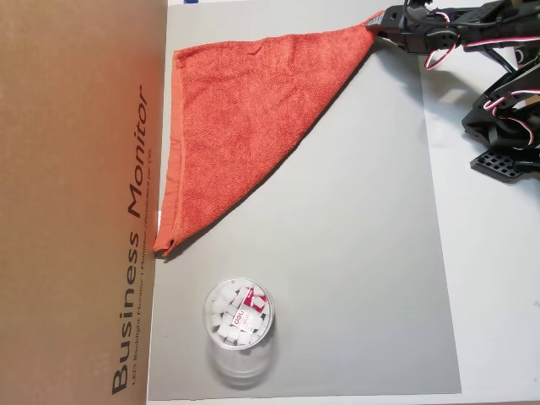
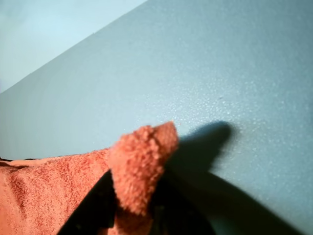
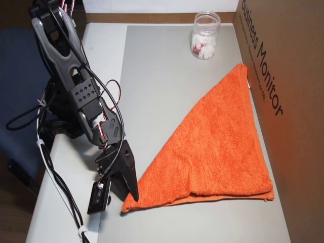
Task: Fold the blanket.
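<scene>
The blanket [image 1: 245, 118] is an orange-red terry towel lying on the grey mat [image 1: 354, 253] as a triangle, one layer over another. Its long hemmed side runs along the cardboard box. In both overhead views my gripper [image 1: 377, 25] [image 3: 130, 198] sits at the triangle's pointed corner, at the mat's edge, shut on it. The wrist view shows that corner of the blanket [image 2: 142, 161] sticking up between my dark fingers [image 2: 93, 205], just above the mat.
A large brown "Business Monitor" cardboard box [image 1: 76, 202] [image 3: 288, 101] borders the blanket's long side. A clear jar [image 1: 239, 325] [image 3: 205, 35] with white pieces stands on the mat beyond the blanket's far tip. The arm's base [image 3: 66, 101] stands off the mat, with loose cables beside it.
</scene>
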Robot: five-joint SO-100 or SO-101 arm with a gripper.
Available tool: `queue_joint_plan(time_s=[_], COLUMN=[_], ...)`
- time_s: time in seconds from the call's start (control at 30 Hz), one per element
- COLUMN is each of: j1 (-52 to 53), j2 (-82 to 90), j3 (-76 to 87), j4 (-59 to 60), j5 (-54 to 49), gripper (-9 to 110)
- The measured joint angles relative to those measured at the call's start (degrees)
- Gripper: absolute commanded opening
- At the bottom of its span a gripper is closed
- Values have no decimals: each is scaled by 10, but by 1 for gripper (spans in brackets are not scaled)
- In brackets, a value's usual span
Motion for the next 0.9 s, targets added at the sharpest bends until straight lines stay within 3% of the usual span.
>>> queue_joint_plan(time_s=[0.2,0.9], j1=[0,17], j2=[0,68], j3=[0,22], j4=[2,0], j5=[-9,-180], gripper=[1,0])
